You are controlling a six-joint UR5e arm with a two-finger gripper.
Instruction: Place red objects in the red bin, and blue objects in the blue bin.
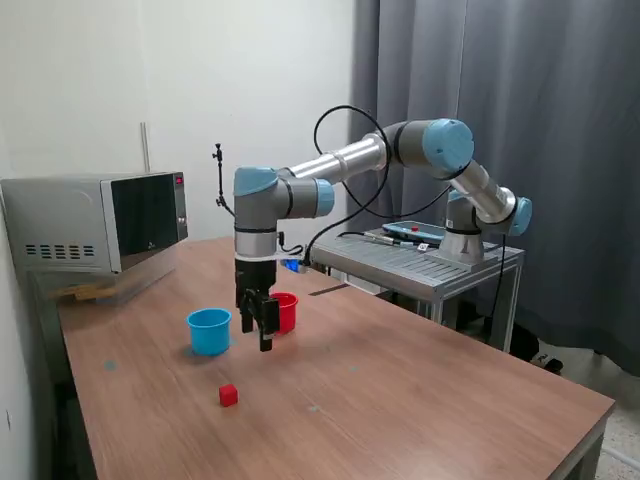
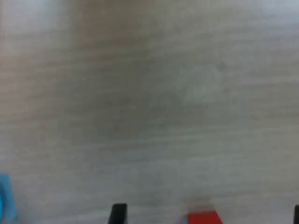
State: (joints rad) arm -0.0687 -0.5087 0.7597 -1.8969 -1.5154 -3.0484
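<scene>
Black fingers [image 1: 266,338] pointing down above the wood tabletop [image 1: 400,380], just in front of the red cup [image 1: 285,311]; spread open. Nothing seen between them. Small, tapered, rimmed red cup, partly hidden behind the fingers. Beside it, toward the exterior view's left, a slightly wider light blue cup [image 1: 209,330]. Nearer the camera, one small red cube [image 1: 228,395] alone on the tabletop. Blurred wrist view: wood grain, a red patch [image 2: 204,218] at the edge.
</scene>
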